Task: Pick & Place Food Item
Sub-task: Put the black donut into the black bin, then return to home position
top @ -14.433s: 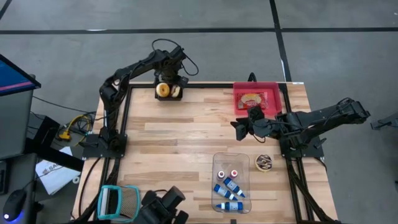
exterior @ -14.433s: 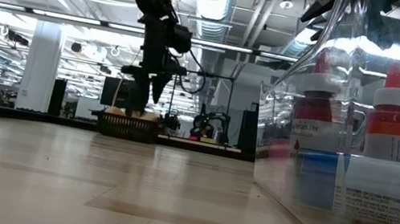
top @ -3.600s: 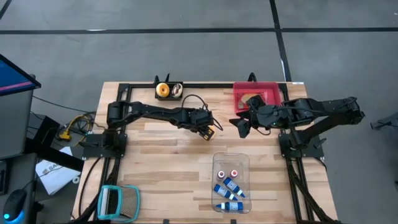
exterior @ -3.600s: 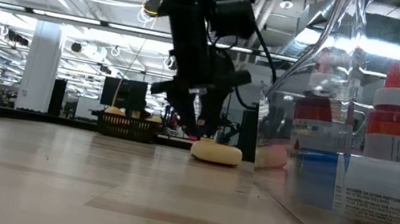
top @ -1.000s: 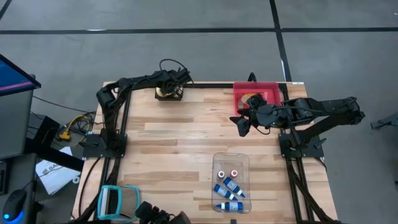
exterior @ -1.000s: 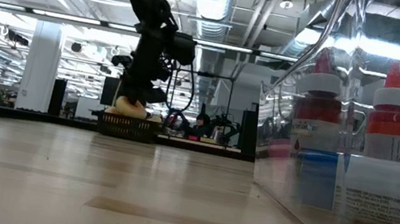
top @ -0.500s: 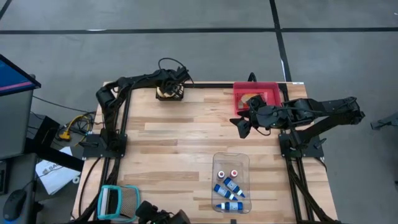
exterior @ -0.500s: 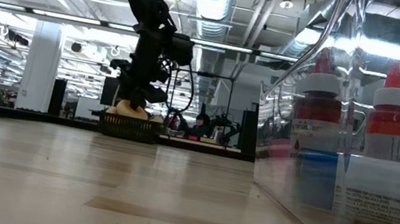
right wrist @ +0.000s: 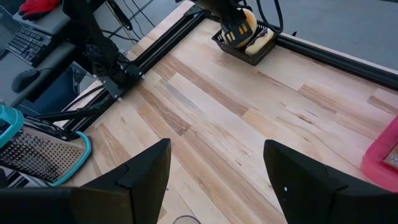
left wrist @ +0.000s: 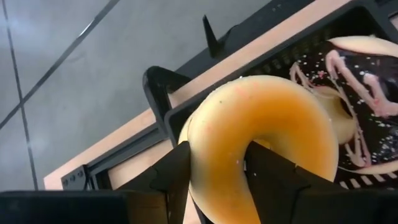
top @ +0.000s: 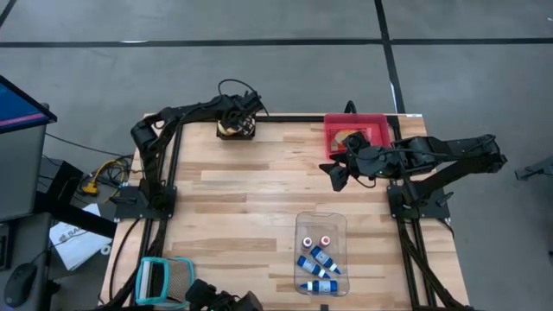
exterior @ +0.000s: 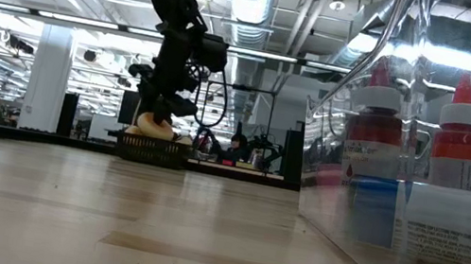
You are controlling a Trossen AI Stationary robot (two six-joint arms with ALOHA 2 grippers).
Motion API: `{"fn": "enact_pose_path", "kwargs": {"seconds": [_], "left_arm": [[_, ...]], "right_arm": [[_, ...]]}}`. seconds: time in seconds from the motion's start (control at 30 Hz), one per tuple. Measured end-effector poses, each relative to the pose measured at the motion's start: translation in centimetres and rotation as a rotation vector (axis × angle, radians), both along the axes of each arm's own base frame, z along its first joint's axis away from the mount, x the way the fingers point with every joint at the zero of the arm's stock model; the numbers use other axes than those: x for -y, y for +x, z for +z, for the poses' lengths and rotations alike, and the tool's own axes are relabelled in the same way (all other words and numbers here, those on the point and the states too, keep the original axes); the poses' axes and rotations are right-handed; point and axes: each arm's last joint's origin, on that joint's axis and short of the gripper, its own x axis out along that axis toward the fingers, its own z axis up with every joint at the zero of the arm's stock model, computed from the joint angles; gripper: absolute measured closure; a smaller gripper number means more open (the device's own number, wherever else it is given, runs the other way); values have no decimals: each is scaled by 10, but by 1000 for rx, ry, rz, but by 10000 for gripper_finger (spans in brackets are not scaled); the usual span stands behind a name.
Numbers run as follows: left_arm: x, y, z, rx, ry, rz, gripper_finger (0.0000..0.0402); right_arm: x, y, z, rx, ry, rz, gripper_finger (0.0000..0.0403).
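Note:
A yellow donut [left wrist: 261,118] sits in the black basket [top: 234,129] at the table's far edge, left of the middle. It is beside a chocolate donut with pink icing [left wrist: 354,106]. My left gripper [left wrist: 217,177] is over the basket, open, with its fingers on either side of the yellow donut's ring. In the low view the donut [exterior: 156,125] shows above the basket's rim [exterior: 153,150]. My right gripper [top: 335,176] hangs open above the table's right half, with nothing between its fingers [right wrist: 214,180]. My left gripper has one finger [left wrist: 273,180] up through the yellow donut's hole and the other [left wrist: 171,180] outside the ring [left wrist: 217,143]. The fingers slant down from above. The donut is tilted up beside the iced donut in the basket. Whether the fingers press the ring I cannot tell.
A red tray [top: 356,136] holding food stands at the far right, behind my right arm. A clear box of small bottles [top: 320,253] lies near the front, right of the middle. A teal tool [top: 164,280] lies at the front left. Bare wood stretches across the middle.

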Motion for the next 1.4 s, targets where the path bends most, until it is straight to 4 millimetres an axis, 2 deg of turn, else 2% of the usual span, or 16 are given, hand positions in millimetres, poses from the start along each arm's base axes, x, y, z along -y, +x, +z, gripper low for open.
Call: {"fn": "enact_pose_path", "kwargs": {"seconds": [0.13,0.43,0.6,0.77,0.93,1.07,1.17,1.23,1.33,1.4], "left_arm": [[0,0,0,-4,-8,-5,250],[3,-2,-1,-23,-26,6,185],[5,-3,1,-20,-27,16,165],[9,-7,19,26,6,18,160],[22,-23,58,159,73,107,167],[47,-35,96,359,55,126,176],[80,-40,127,499,7,-19,182],[109,-46,142,551,31,-173,184],[156,-65,151,650,83,-420,185],[183,-81,144,770,103,-537,185]], "right_arm": [[0,0,0,3,8,-1,154],[-3,0,0,5,15,9,154],[-4,-1,0,6,17,13,154],[-4,-1,0,5,17,13,154],[-4,-1,0,9,20,6,154],[-4,0,-4,2,7,-8,154],[-4,0,-8,-11,-1,-12,154],[-4,-1,-10,-16,-4,-15,154],[-2,-5,-8,-4,-16,-32,154],[-1,-8,-5,10,-21,-40,154]]}}
